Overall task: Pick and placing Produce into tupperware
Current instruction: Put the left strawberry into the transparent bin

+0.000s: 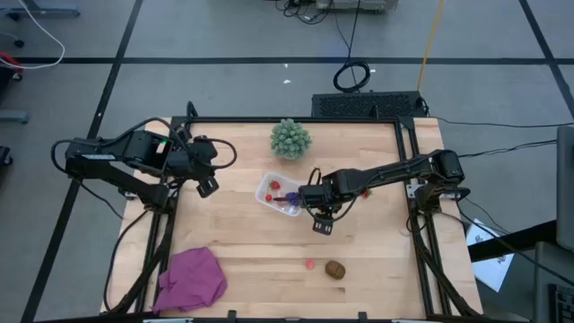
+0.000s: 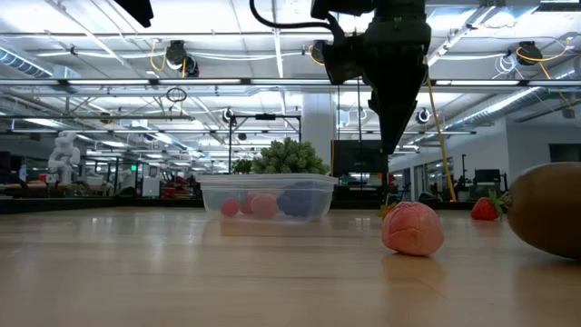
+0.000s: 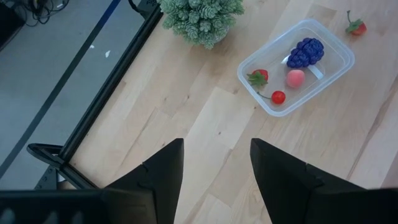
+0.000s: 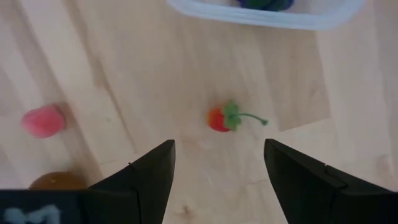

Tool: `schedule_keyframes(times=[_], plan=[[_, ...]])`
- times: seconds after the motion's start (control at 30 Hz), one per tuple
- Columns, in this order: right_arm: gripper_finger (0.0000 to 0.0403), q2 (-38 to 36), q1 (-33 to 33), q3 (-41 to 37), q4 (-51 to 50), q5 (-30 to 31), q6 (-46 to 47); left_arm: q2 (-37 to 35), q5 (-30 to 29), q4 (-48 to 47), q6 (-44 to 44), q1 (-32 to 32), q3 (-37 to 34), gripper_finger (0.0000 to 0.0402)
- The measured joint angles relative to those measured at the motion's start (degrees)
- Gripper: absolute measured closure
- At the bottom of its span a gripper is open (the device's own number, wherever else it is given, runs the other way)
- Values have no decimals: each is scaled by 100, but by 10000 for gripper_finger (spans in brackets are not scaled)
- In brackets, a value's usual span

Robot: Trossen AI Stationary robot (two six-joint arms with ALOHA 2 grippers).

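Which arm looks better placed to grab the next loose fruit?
Probably the right. The right gripper hangs open just beside the tupperware, and its wrist view shows a loose strawberry straight ahead. The left gripper waits by the table's left edge, farther from the loose pieces.

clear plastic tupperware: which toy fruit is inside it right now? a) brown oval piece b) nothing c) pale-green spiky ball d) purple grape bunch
d: the left wrist view shows a purple grape bunch inside the clear rectangular plastic tupperware, with a pink piece and red pieces beside it; the brown oval piece lies out on the wooden table.
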Motion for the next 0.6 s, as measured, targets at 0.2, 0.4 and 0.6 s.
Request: schedule_keyframes(times=[0.2, 0.4, 0.6], plan=[[167, 0, -167, -264, 410, -360, 5, 0, 0, 0, -3, 0, 0, 211], [167, 0, -183, -526, 644, -455, 10, 0, 0, 1, 0, 0, 0, 206], [167, 0, -177, -708, 817, -455, 53, 0, 0, 2, 0, 0, 0, 211]])
